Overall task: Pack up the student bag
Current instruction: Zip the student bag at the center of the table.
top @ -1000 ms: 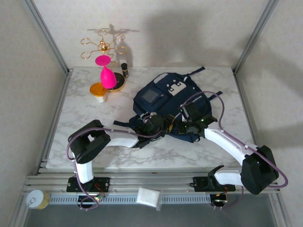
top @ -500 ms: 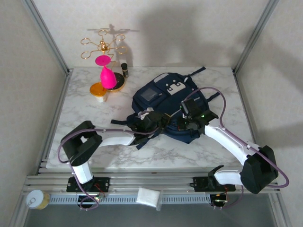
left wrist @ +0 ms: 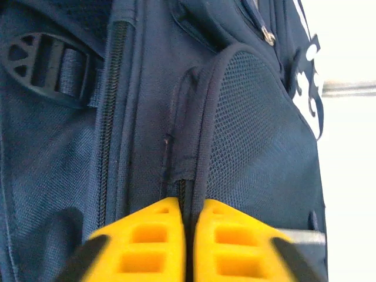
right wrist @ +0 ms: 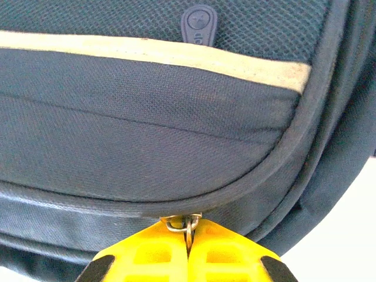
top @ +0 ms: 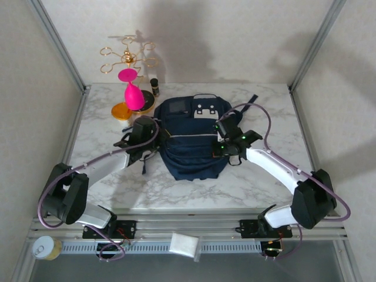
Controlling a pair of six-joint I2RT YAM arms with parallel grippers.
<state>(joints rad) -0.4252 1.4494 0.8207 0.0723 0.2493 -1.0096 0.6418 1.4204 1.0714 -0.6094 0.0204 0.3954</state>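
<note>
The student bag (top: 188,150) lies mid-tabletop (top: 276,111). On the right gripper (right wrist: 188,232), the jaws pinch its zipper ring (right wrist: 175,223). On the left gripper (left wrist: 186,207), the jaws seem clamped on its side pocket (left wrist: 258,135) edge.

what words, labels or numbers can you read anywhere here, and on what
No text can be read.
The rubber tab on the student bag: embossed emblem and letters, too blurred to read.
The white patch on the bag: dark marks, too small to read.
</note>
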